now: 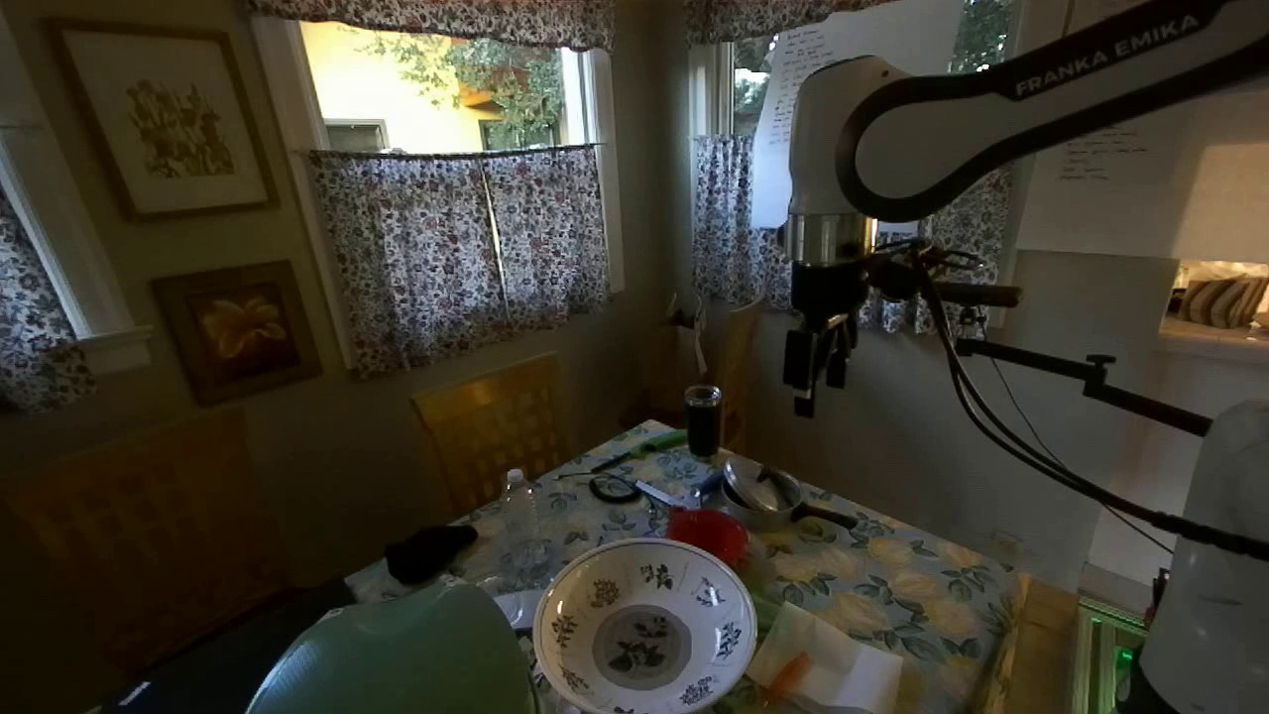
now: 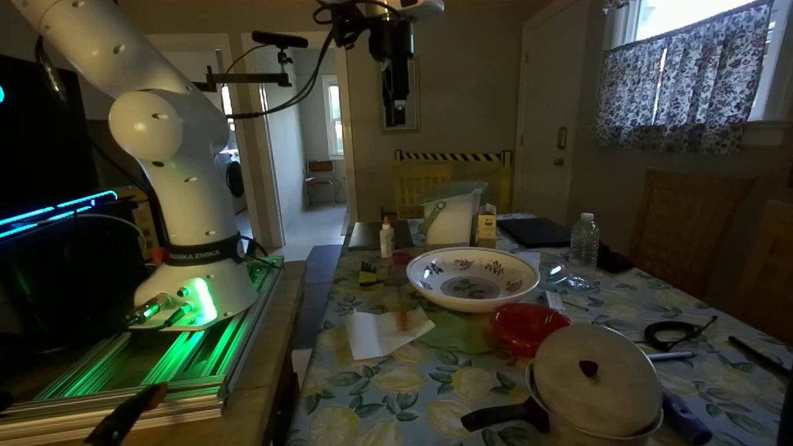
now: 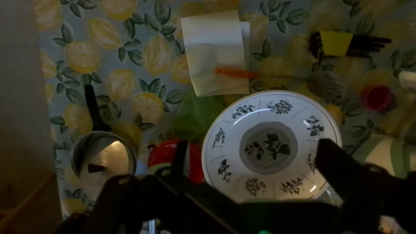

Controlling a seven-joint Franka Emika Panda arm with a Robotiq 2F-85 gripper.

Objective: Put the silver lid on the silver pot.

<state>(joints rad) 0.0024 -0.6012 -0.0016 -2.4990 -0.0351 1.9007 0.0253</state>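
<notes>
Silver lid (image 2: 610, 396) lies askew on silver pot (image 2: 560, 429), overhanging the rim; proper seating looks left to do, pincer (image 3: 253, 148) spread, empty, well above.

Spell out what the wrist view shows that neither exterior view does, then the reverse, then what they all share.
Only the wrist view: the slotted spatula head, which I cannot make out clearly elsewhere.

Only the exterior views: floral curtains, the robot's base and, in an exterior view, a glass with dark contents.

Shared by all: the silver lid lying askew over the silver pot, the red bowl, the patterned bowl, the spatula's orange handle on paper, and the fingers.
</notes>
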